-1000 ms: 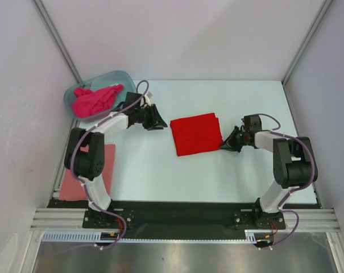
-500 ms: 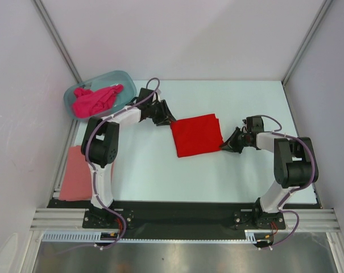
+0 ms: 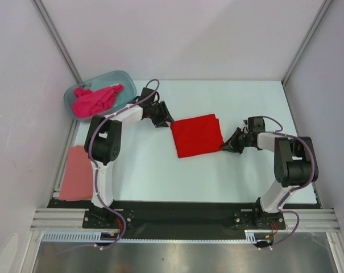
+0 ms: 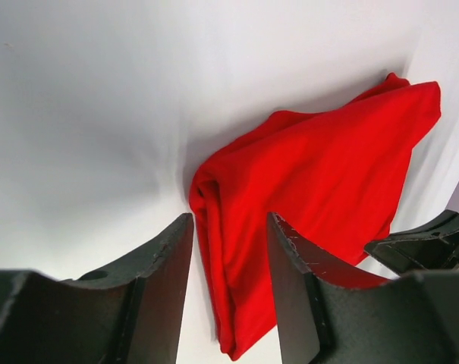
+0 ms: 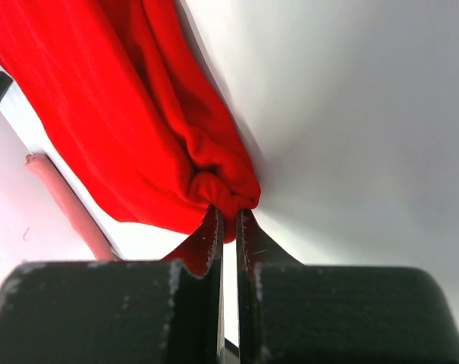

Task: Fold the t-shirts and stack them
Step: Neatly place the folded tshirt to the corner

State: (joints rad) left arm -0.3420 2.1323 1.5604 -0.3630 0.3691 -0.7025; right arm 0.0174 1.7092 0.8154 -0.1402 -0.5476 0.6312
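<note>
Three shirts show. The red t-shirt lies folded mid-table; the left fingers are spread at its 10 o'clock corner, and the right fingers pinch its 4 o'clock corner. The left arm partly hides the salmon t-shirt at 8 o'clock. The magenta t-shirt is bunched in the tub.

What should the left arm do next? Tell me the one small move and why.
Probably ease the left gripper down onto the red t-shirt's folded edge and close. Its jaws stand open, framing that edge without pinching it, while the right gripper is shut on the opposite corner, so a grip on both ends seems needed for the next fold.
</note>
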